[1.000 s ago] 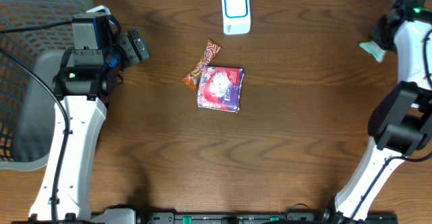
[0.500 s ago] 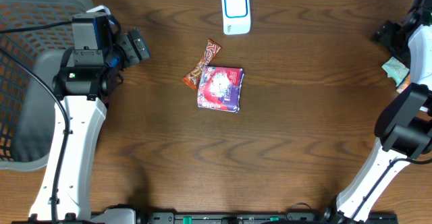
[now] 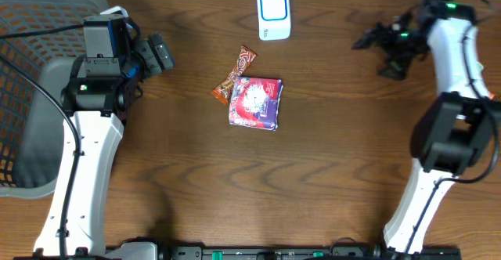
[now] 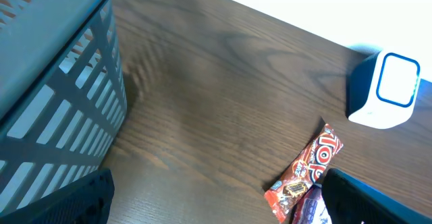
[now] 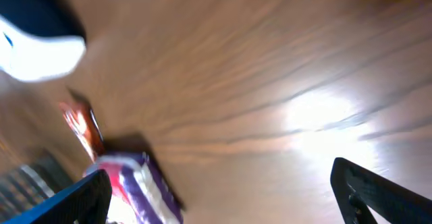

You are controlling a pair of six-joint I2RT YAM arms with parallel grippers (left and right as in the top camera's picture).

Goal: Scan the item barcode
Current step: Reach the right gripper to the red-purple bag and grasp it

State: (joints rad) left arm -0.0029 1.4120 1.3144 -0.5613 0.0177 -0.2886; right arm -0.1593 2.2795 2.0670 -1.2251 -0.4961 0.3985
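Observation:
Two items lie mid-table: a purple and pink packet (image 3: 255,102) (image 4: 314,209) (image 5: 138,183) and, touching its far left corner, an orange-red candy bar (image 3: 234,75) (image 4: 307,173) (image 5: 84,126). The white barcode scanner (image 3: 274,13) (image 4: 388,89) (image 5: 40,42) with a blue ring stands at the back edge. My right gripper (image 3: 374,55) (image 5: 223,200) hovers open and empty to the right of the scanner, pointing left; its view is blurred. Well left of the items and aimed at them, my left gripper (image 3: 156,54) (image 4: 223,210) is open and empty.
A grey mesh basket (image 3: 31,25) (image 4: 61,96) fills the left side beside the left arm. The brown wooden table (image 3: 329,174) carries the two items, the scanner and, at its right edge, a small teal packet mostly hidden by the right arm.
The right gripper let go of a small teal packet at the table's right edge, opened, and swung left over the back of the table. The packet is now mostly hidden by the right arm. The left arm stayed still.

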